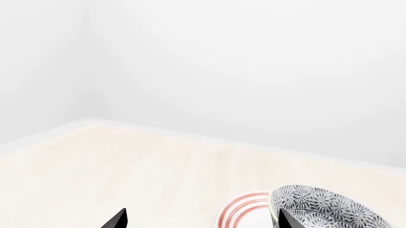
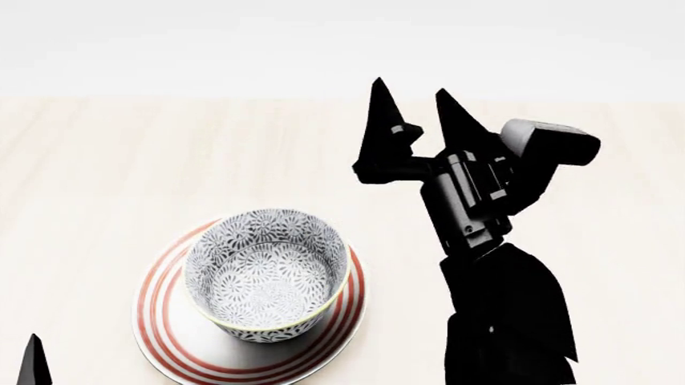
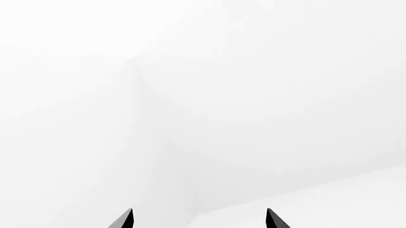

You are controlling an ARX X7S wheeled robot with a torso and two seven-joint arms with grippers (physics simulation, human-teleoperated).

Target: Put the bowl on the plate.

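Observation:
The grey floral bowl (image 2: 268,273) stands upright on the red-ringed white plate (image 2: 172,325), with no gripper touching it. My right gripper (image 2: 411,91) is open and empty, raised to the right of the bowl with its fingers pointing up and away. In the right wrist view the right gripper (image 3: 199,219) faces only white walls. My left gripper (image 1: 203,221) is open and empty; the bowl (image 1: 330,209) and the plate (image 1: 244,209) lie beyond one fingertip (image 1: 288,221). Only one left fingertip (image 2: 34,365) shows in the head view, near-left of the plate.
The pale wooden table (image 2: 128,160) stretches around the plate. Its far edge (image 1: 190,137) meets white walls. My right arm (image 2: 503,305) rises over the table to the right of the plate.

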